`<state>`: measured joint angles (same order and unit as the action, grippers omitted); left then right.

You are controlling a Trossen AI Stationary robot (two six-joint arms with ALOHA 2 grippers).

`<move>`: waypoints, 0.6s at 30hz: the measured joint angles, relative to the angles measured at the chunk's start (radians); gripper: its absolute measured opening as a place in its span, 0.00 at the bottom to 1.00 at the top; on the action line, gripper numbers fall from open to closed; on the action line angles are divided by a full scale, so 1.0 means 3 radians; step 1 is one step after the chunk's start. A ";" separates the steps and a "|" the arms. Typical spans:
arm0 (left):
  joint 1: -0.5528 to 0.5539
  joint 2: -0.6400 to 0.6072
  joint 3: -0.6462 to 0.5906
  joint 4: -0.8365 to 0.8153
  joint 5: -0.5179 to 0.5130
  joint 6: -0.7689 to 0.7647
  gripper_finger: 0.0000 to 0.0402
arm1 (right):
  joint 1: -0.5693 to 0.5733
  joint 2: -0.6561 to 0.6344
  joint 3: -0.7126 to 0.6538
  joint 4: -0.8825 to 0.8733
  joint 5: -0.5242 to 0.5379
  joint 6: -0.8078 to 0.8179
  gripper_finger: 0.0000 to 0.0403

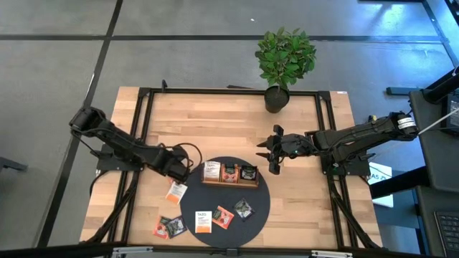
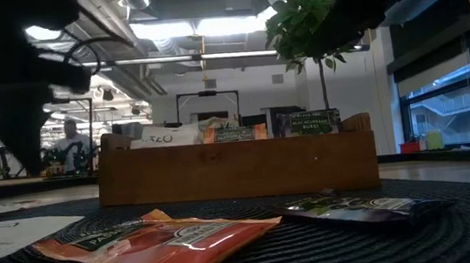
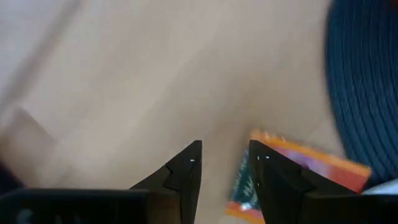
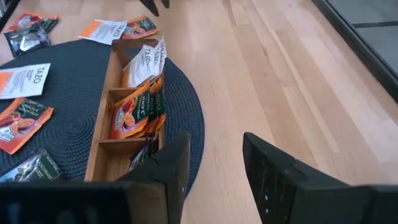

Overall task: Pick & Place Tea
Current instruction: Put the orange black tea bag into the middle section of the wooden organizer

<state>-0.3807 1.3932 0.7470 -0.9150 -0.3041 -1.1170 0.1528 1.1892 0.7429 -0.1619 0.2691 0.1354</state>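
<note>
The brown wooden tray [image 1: 229, 181] stands on a round dark mat [image 1: 262, 208] and holds white, orange and dark sachets upright [image 4: 140, 99]. Three sachets lie flat on the mat: white-orange [image 1: 204, 221], orange [image 1: 223, 216] and dark [image 1: 244, 208]. An orange-white sachet [image 1: 176, 192] lies on the wood left of the mat, and also shows in the left wrist view [image 3: 298, 165]. My left gripper [image 1: 182, 170] is open above the wood, just beside it [image 3: 225, 163]. My right gripper [image 1: 271, 154] is open and empty, right of the tray [image 4: 214, 155].
Two more sachets, orange [image 1: 161, 228] and dark [image 1: 176, 225], lie near the table's front left. A potted plant [image 1: 281, 64] stands at the far edge. Black frame rails [image 1: 140, 122] run along both sides. Bare wood lies between tray and plant.
</note>
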 joint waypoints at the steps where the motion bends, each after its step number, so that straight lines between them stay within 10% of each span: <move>1: 0.0000 -0.0014 -0.0054 0.0088 0.0063 0.0041 0.32 | -0.0001 0.0000 0.0000 0.0002 0.0000 -0.0035 0.37; 18: 0.0213 -0.0695 -0.0699 0.0892 0.0510 0.0207 0.32 | -0.0001 0.0000 -0.0001 0.0008 0.0000 -0.0142 0.37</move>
<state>-0.3168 1.1848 0.5372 -0.6474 -0.1511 -1.0548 0.1524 1.1892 0.7425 -0.1596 0.2691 0.0929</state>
